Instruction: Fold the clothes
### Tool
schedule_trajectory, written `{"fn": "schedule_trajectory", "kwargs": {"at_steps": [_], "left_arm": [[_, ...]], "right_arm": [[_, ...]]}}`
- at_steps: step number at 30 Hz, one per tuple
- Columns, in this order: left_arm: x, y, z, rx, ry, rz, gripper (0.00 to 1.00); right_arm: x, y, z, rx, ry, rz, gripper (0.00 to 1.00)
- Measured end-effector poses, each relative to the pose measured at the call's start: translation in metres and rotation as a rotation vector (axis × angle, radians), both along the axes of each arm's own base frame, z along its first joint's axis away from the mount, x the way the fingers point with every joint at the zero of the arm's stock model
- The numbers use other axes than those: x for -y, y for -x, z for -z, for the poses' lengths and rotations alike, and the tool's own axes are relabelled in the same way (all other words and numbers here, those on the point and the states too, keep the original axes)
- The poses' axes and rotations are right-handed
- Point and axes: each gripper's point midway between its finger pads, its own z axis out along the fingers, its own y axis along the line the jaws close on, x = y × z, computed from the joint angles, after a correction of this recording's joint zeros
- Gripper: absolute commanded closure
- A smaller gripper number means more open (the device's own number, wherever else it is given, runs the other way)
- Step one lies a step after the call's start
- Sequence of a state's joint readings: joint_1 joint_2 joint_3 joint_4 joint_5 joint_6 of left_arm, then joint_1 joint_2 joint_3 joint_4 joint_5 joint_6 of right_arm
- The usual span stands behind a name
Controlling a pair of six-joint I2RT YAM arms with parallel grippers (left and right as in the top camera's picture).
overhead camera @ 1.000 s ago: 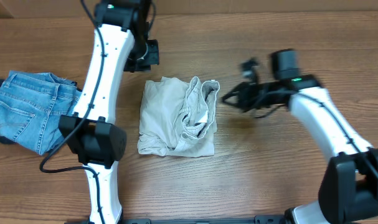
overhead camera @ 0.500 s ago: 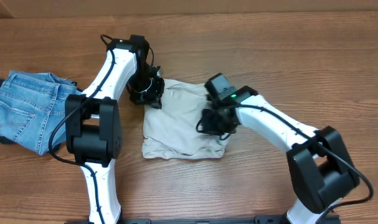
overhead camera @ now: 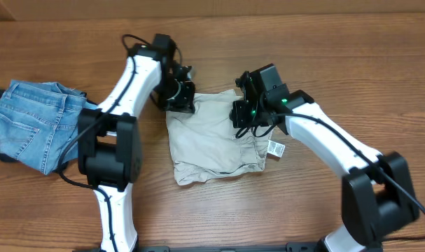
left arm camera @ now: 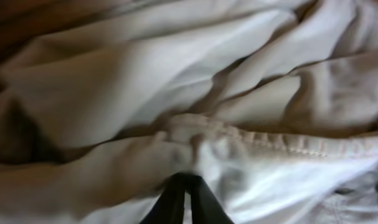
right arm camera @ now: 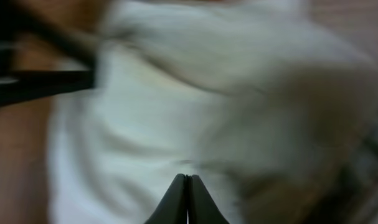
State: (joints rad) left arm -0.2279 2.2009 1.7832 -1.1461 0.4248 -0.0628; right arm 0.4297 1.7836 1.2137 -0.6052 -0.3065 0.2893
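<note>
The pale beige shorts (overhead camera: 211, 140) lie crumpled but fairly flat on the wooden table, with a white label (overhead camera: 275, 148) showing at their right edge. My left gripper (overhead camera: 179, 99) is at the shorts' upper left corner; in the left wrist view its jaws (left arm camera: 185, 182) are shut on a fold of the beige cloth (left arm camera: 145, 93) by a stitched seam. My right gripper (overhead camera: 244, 116) is at the upper right edge; in the blurred right wrist view its jaws (right arm camera: 187, 182) are shut against the cloth (right arm camera: 195, 99). The light-blue denim jeans (overhead camera: 30, 129) lie bunched at the far left.
The wooden table (overhead camera: 324, 56) stretches bare-looking behind and to the right of the shorts. The left arm's dark cable loops over the jeans' right edge (overhead camera: 71, 164). The arm bases stand at the front edge.
Both grippers moved in from apart to the shorts' top corners. The shorts were spread out flatter and dragged a little to the right; the label now shows.
</note>
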Motion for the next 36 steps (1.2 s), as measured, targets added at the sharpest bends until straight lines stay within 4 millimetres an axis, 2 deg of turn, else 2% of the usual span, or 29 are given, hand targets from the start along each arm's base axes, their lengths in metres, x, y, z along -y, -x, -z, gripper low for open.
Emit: {"fn": "schedule_trajectory", "kwargs": {"at_steps": [2,3,6,10,13,14,15,16,18,19,21,22,23,25,27,30,31,34,36], "left_arm": [[0.010,0.011,0.010,-0.004,-0.047,0.050,0.96],[0.013,0.018,0.016,-0.016,-0.062,0.064,0.96],[0.006,0.046,0.043,-0.097,-0.099,0.070,0.96],[0.002,0.053,0.049,-0.123,-0.097,0.058,0.94],[-0.007,0.054,0.044,-0.158,-0.105,0.024,0.71],[-0.011,0.054,0.039,-0.176,-0.107,-0.001,0.59],[-0.016,0.047,0.030,-0.172,-0.104,-0.033,0.36],[-0.024,0.036,0.018,-0.144,-0.096,-0.077,0.22],[-0.040,0.018,-0.016,-0.063,-0.073,-0.161,0.13],[-0.051,0.013,-0.040,-0.018,-0.061,-0.209,0.12],[-0.068,0.014,-0.082,0.043,-0.046,-0.277,0.12],[-0.068,0.018,-0.087,0.041,-0.044,-0.280,0.09],[-0.065,0.022,-0.084,0.026,-0.039,-0.281,0.08],[-0.054,0.036,-0.061,-0.036,-0.028,-0.273,0.06],[-0.043,0.067,-0.015,-0.160,-0.024,-0.279,0.04],[-0.030,0.084,0.025,-0.202,0.057,-0.294,0.00],[-0.025,0.085,0.032,-0.199,0.098,-0.305,0.00],[-0.004,0.069,0.027,-0.145,0.236,-0.332,0.00],[0.023,0.069,0.026,-0.149,0.276,-0.341,0.00]], "right_arm": [[0.026,0.002,0.034,-0.079,0.122,0.082,0.96],[0.038,0.002,0.040,-0.097,0.165,0.123,0.96],[0.073,0.003,0.047,-0.156,0.249,0.259,0.96],[0.093,-0.002,0.045,-0.200,0.175,0.292,0.96],[0.087,-0.002,0.041,-0.220,0.093,0.254,0.96],[0.085,-0.002,0.040,-0.222,0.085,0.252,0.96],[0.085,-0.001,0.040,-0.226,0.080,0.251,0.96],[0.084,-0.001,0.040,-0.228,0.079,0.250,0.96],[0.085,0.002,0.041,-0.241,0.083,0.250,0.96],[0.085,0.004,0.041,-0.248,0.085,0.250,0.96],[0.085,0.004,0.041,-0.248,0.085,0.250,0.96],[0.085,0.004,0.041,-0.249,0.085,0.249,0.96],[0.085,0.004,0.041,-0.249,0.086,0.250,0.96],[0.085,0.005,0.041,-0.250,0.086,0.250,0.96],[0.086,0.006,0.041,-0.254,0.087,0.250,0.96],[0.086,0.006,0.042,-0.256,0.088,0.248,0.96],[0.086,0.006,0.042,-0.257,0.088,0.249,0.96],[0.086,0.006,0.042,-0.258,0.088,0.249,0.96],[0.086,0.006,0.042,-0.257,0.088,0.249,0.96]]}}
